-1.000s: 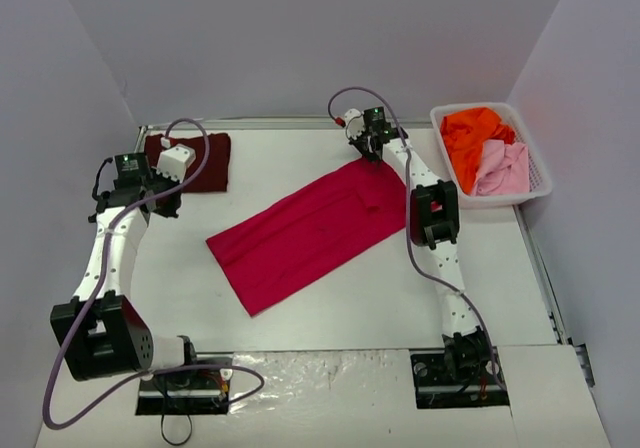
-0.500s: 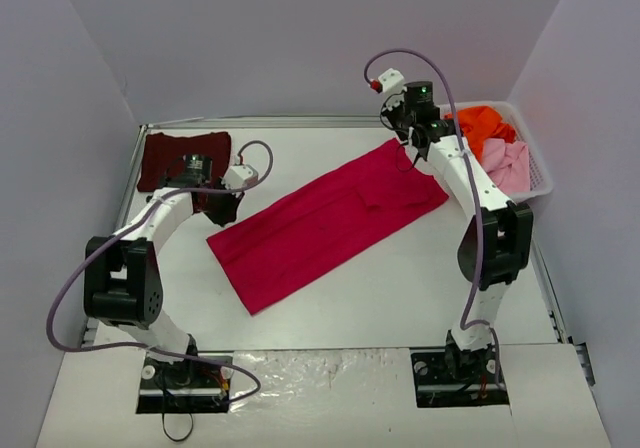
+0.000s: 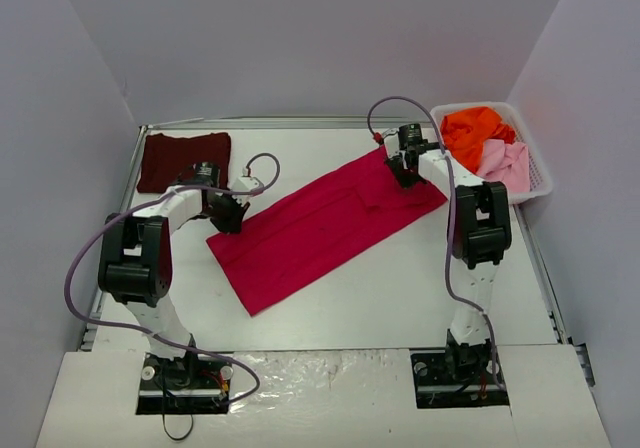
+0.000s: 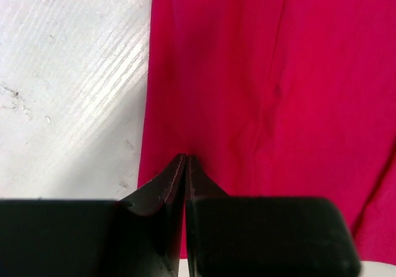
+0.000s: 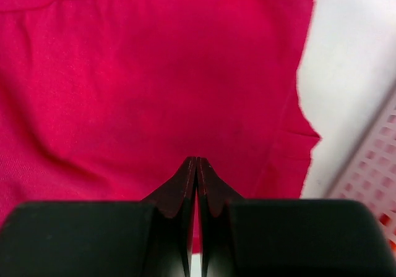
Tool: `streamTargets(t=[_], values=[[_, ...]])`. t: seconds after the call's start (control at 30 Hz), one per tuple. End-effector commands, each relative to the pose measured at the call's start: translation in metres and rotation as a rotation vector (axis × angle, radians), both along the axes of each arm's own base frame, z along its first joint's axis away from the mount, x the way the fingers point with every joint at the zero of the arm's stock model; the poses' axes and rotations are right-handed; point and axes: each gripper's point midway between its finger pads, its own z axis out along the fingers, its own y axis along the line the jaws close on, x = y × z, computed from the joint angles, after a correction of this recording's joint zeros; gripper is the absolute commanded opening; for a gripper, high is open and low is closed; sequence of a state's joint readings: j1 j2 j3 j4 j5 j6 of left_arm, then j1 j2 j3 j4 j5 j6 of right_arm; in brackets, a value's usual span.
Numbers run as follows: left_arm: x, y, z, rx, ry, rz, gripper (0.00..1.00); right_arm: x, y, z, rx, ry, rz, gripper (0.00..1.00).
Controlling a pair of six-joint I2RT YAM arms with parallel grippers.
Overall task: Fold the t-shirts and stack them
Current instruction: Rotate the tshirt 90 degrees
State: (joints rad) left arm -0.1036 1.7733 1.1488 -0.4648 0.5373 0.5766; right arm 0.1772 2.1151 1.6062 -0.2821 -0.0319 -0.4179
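Observation:
A bright crimson t-shirt (image 3: 320,228) lies flat as a long folded strip, slanting across the middle of the table. My left gripper (image 3: 228,220) is shut, its tips (image 4: 186,156) down on the cloth (image 4: 278,73) just inside the strip's left edge. My right gripper (image 3: 402,171) is shut too, tips (image 5: 197,159) on the cloth (image 5: 154,73) near the far right end. Neither shows cloth pinched between its jaws. A dark maroon t-shirt (image 3: 185,160) lies folded at the far left corner. An orange t-shirt (image 3: 475,133) and a pale pink one (image 3: 503,166) are bunched in the basket.
The white mesh basket (image 3: 497,202) stands at the far right, close to the right arm, and its wall (image 5: 371,178) shows in the right wrist view. Bare white table (image 4: 68,73) lies left of the crimson strip. Grey walls enclose the table on three sides.
The left gripper swung from beside the maroon shirt to the crimson strip's left end. The right gripper rose over the far right corner, then came down onto the strip's right end.

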Motion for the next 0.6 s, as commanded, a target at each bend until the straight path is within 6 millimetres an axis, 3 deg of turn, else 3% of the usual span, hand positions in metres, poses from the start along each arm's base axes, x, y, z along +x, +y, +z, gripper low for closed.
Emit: streamTargets(t=[0.0,0.27,0.43,0.5,0.53,0.57], values=[[0.003,-0.004,0.005,-0.021,-0.015,-0.04,0.02,-0.005,0.003,-0.007,0.018,0.041,-0.019,0.0],[-0.014,-0.002,-0.026,-0.011,0.112,-0.029,0.02,-0.003,0.006,-0.044,0.016,0.123,-0.029,0.0],[-0.025,-0.002,-0.035,-0.013,0.2,-0.012,0.02,0.004,0.011,-0.066,0.031,0.168,-0.023,0.0],[-0.035,-0.003,-0.04,-0.003,0.25,-0.019,0.02,0.013,0.015,-0.064,0.04,0.16,-0.019,0.0],[-0.035,-0.004,-0.039,-0.007,0.254,-0.019,0.02,0.012,0.016,-0.072,0.044,0.183,-0.015,0.0],[-0.04,-0.005,-0.04,-0.002,0.276,-0.021,0.02,0.025,0.02,-0.063,0.061,0.154,-0.012,0.0]])
